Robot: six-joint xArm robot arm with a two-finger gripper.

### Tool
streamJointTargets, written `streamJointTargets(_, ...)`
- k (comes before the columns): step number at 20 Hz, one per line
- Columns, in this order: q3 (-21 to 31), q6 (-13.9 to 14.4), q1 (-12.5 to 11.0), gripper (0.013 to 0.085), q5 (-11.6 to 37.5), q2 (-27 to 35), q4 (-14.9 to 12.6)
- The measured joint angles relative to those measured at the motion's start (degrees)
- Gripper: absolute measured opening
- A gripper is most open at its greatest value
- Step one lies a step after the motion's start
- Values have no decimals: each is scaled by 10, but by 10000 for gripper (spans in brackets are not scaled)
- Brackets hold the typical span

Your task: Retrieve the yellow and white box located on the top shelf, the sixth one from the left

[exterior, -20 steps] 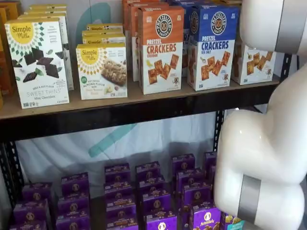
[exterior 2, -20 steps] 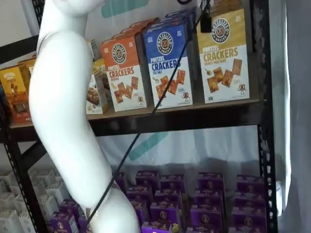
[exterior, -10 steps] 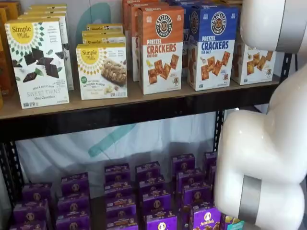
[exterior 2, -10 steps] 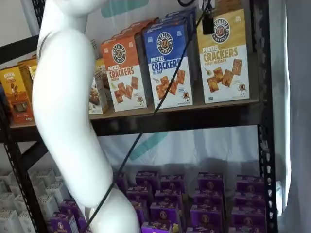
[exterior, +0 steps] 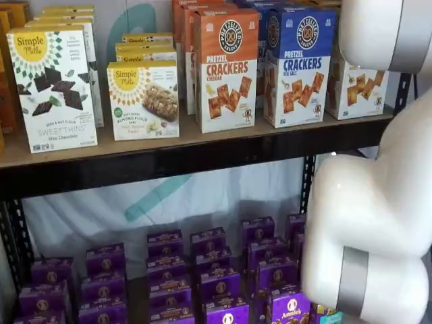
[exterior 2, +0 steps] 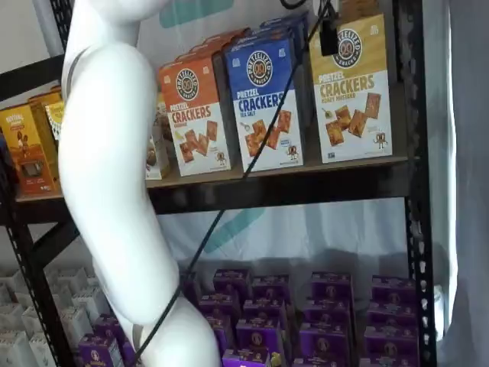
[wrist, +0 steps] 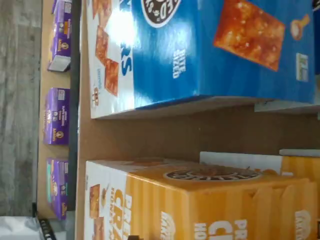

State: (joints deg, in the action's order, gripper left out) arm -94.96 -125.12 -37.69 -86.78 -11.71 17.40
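The yellow and white box [exterior 2: 353, 92] stands upright at the right end of the top shelf [exterior 2: 290, 187]. My arm hides much of the yellow and white box [exterior: 354, 91] in a shelf view. Of my gripper [exterior 2: 328, 37], only one black finger shows, hanging from above with a cable, in front of the box's upper left corner. The jaws stand wide with no box between them. The wrist view looks closely at the yellow box's [wrist: 210, 200] top and at the blue box [wrist: 200, 50] beside it.
A blue cracker box [exterior 2: 267, 99] and an orange one [exterior 2: 195, 115] stand left of the target. White Simple Mills boxes [exterior: 54, 88] fill the shelf's left part. Purple boxes [exterior: 169, 270] crowd the lower level. My white arm [exterior 2: 107, 191] crosses in front of the shelves.
My arm has drifted slightly to the right in front of the shelves, and the black finger has edged right along the yellow box's front. No box has moved.
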Motion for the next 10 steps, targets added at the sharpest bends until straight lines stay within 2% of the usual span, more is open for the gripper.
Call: streamJointTargets(10,-14,12,13,850,-32,6,-34)
